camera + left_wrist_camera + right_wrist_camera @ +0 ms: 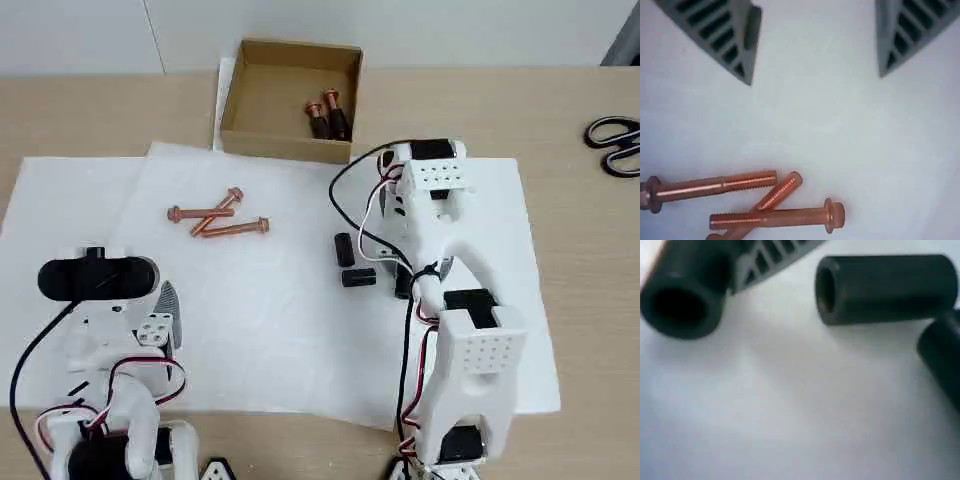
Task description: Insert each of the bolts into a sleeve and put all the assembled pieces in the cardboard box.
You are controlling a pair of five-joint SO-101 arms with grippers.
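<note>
The left claw (815,75) hangs open, its two grey fingers (725,35) spread wide over bare white sheet (290,350), with nothing between them. Just beyond it lie the three loose bolts (775,218) in a small touching heap on the sheet, between the claw and the cardboard box (232,100). In the high view two of them lie roughly across the bench (80,110), one with its head to the left and the other with its head to the right, while the third crosses them at a slant with its head toward the box. The right claw (408,272) sits low among the three black sleeves (344,249). One sleeve (682,295) is close against it, bore facing the wrist camera, but whether the claw grips it cannot be told. Another sleeve (885,287) lies on its side nearby. Two assembled pieces (326,116) already rest in the box, so the job looks to be on the third pairing, at the bolt pick-up. The next move probably calls for the left claw to advance over the freest bolt, turn to close across its shank rather than along it, and lift it clear without dragging its neighbours. Scissors (612,142) lie well apart at the bench's far right.
</note>
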